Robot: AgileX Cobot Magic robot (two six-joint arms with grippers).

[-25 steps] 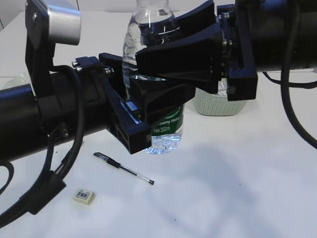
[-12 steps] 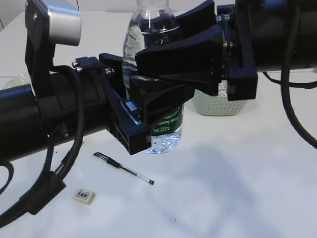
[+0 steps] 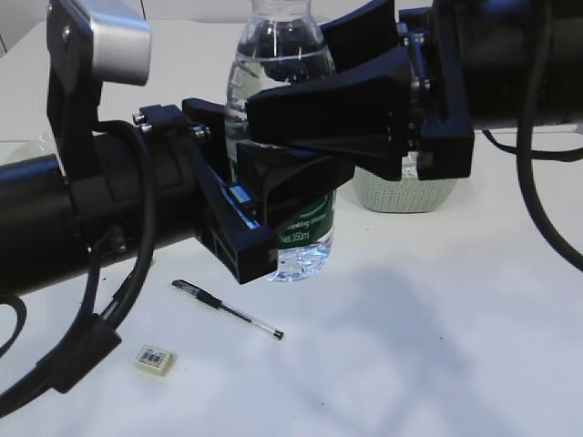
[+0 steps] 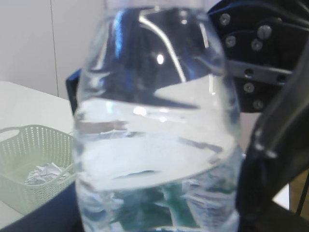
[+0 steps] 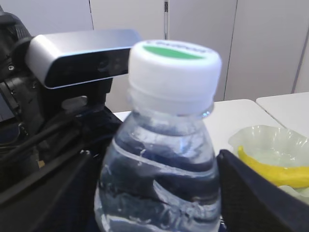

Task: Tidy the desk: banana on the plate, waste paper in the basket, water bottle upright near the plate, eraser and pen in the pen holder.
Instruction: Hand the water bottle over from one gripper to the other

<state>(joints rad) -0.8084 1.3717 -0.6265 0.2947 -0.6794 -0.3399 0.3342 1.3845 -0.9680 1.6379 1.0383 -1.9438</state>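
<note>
step: standing water bottle (image 3: 284, 137) up | left tool (image 3: 260, 223): gripped bottle low | right tool (image 3: 332, 105): open round its top | tip: held straight, let go slow, near plate (image 5: 270, 145)

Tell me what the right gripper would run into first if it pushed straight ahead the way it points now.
The clear plastic water bottle with the white cap. It stands upright between the right gripper's black fingers, directly ahead of the wrist camera. Beyond it sits the left arm's grey camera housing; how far beyond is unclear.
</note>
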